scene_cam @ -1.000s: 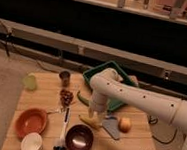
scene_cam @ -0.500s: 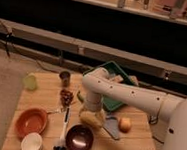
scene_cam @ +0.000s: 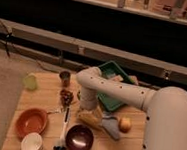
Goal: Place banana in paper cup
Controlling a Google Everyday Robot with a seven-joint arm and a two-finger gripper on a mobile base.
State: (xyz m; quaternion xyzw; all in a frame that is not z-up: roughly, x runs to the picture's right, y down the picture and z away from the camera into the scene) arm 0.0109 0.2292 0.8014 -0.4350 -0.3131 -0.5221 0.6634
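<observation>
Gripper (scene_cam: 93, 117) low over table (scene_cam: 45, 87), beside banana (scene_cam: 88, 120).

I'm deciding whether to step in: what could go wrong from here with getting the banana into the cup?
1. The gripper is low over the pale-yellow banana, which lies across its path; a poor grasp could let the fruit roll.
2. The white paper cup sits at the table's front left corner, past the dark maroon bowl and the black-handled brush; the carry could clip them.
3. The cup looks light; a long banana could tip it.

White tubular arm (scene_cam: 120, 90) (dark rivet dots); claw (scene_cam: 90, 115) low.
</observation>
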